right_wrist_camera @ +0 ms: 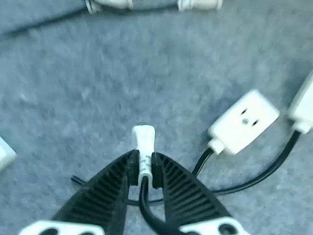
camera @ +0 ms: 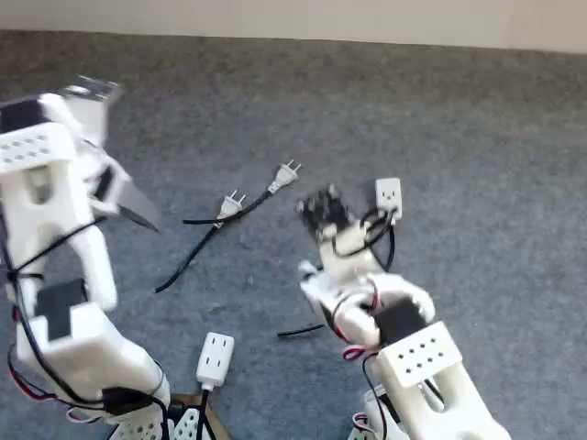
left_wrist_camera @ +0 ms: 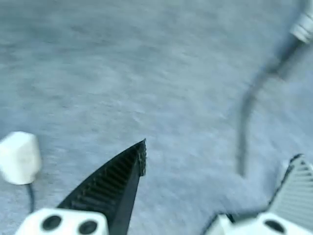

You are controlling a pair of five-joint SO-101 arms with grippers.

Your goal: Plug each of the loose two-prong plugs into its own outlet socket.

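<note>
The plug (right_wrist_camera: 143, 139), a small white rounded stub on a black cord (right_wrist_camera: 145, 203), sits pinched between the ribbed black fingers (right_wrist_camera: 112, 181) of the right hand (right_wrist_camera: 143, 160) — over the fuzzy grey carpet (right_wrist_camera: 73, 98), near a white boxy outlet socket (right_wrist_camera: 243, 121) — while the left hand (left_wrist_camera: 217, 156) hangs spread.

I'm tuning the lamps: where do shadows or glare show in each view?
High view: soft, even light; the loose plugs cast faint shadows on the carpet. Right wrist view: the outlet socket throws a soft shadow beside it, and the held plug in the right tool shows no glare. Left wrist view: the open left tool shows pale glare on its right finger.
</note>
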